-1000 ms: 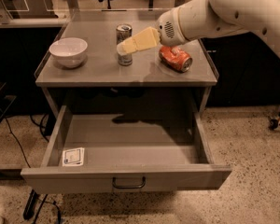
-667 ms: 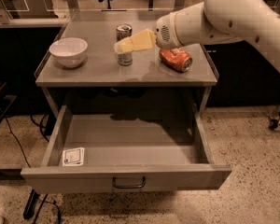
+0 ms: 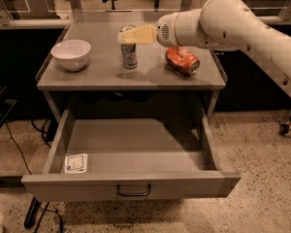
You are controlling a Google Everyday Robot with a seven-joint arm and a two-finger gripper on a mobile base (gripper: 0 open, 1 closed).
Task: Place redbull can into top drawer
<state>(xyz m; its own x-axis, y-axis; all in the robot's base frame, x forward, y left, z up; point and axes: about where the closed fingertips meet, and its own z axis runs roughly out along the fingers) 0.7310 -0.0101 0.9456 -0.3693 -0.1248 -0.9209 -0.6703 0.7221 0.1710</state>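
As I watch the feed, the tool sits at the top of the redbull can, its pale yellow end crossing the can's upper rim from the right. From this angle I cannot tell whether it is spread, pressed together or pinching the can. The white arm comes in from the upper right and passes over the back right part of the surface.

The redbull can stands upright on that grey surface, about midway across and toward the front. A white bowl sits well apart to its left, near the left edge. To its right a crushed can, orange-red, lies on its side just under the arm's wrist. It is near the redbull can but not touching it.

Below the surface, the drawer is pulled well out toward me, wide, shallow and grey. I see a white sticker on its floor in the front left corner. A dark wire handle sits at the middle of the front panel. The redbull can is up on the surface, above and behind the open drawer. A speckled floor runs under it all.
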